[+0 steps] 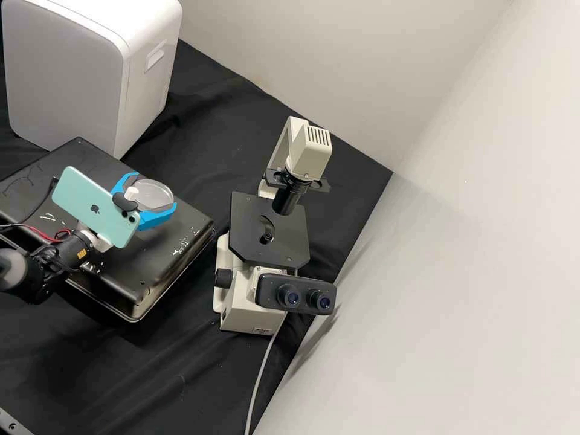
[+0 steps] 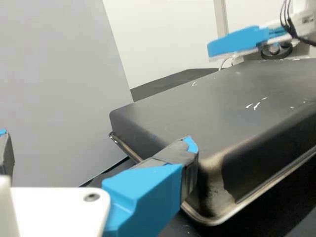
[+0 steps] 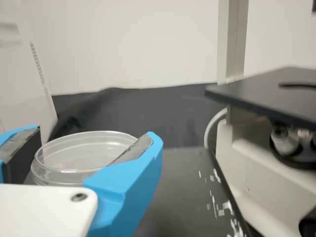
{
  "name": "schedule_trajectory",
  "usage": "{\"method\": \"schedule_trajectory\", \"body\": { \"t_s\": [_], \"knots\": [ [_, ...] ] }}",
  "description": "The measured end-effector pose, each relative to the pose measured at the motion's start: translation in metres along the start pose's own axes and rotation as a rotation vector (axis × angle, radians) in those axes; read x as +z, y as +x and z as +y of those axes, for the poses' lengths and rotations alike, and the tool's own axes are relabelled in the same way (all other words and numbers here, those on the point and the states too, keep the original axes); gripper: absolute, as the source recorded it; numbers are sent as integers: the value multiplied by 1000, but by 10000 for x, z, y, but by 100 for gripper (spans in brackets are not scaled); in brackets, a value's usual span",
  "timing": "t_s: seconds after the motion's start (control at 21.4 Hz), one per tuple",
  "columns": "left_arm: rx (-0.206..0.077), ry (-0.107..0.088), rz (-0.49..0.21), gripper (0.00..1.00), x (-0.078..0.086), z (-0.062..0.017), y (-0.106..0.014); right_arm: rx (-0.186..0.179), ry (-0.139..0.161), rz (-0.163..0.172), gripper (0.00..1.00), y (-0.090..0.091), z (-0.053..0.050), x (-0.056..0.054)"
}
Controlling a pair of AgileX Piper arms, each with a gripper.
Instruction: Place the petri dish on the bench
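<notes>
Black bench [image 1: 199, 139]: your right tool [image 1: 147, 198] grips petri dish [image 3: 81, 158] above tray [image 1: 163, 254], frame left; set-down pending. Left tool [image 2: 96, 143] spread, empty.

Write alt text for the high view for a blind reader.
The right arm's blue-fingered end effector holds a clear petri dish above an upturned dark tray on the black bench. A white microscope stands beside the tray, a white box behind it.

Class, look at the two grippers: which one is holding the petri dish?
The right gripper: it clasps the clear petri dish above the black tray. The left gripper is open and empty, near the tray's corner.
</notes>
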Motion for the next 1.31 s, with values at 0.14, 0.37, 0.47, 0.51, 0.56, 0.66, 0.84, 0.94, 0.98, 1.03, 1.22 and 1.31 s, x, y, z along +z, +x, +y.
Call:
{"method": "schedule_trajectory", "body": {
  "t_s": [0.14,0.37,0.47,0.51,0.56,0.66,0.84,0.94,0.98,1.03,1.22,1.31],
  "knots": [
    [0,0,0,100,0,0,0,-21,-2,-31,0,2,-52,77],
    [0,0,0,100,0,0,0,-5,-3,-31,0,24,-54,122],
    [0,0,0,100,0,0,0,-8,-3,-38,0,30,-63,140],
    [0,0,0,100,0,0,0,-7,-3,-37,0,33,-67,145],
    [0,0,0,100,0,0,0,-5,-3,-34,0,34,-66,144],
    [0,0,0,100,0,0,0,-6,-4,-36,0,39,-75,156],
    [0,0,0,100,0,0,0,-6,-4,-36,100,39,-75,155],
    [0,0,0,100,0,0,0,-6,-6,-36,100,39,-75,155],
    [0,0,0,100,0,0,0,-6,-6,-36,100,39,-75,155],
    [0,0,0,100,0,0,0,-6,-6,-36,100,39,-75,155],
    [0,0,0,100,0,0,0,-6,-6,-36,100,43,-73,153],
    [0,0,0,100,0,0,0,-7,-6,-39,100,45,-75,160]
  ]
}}
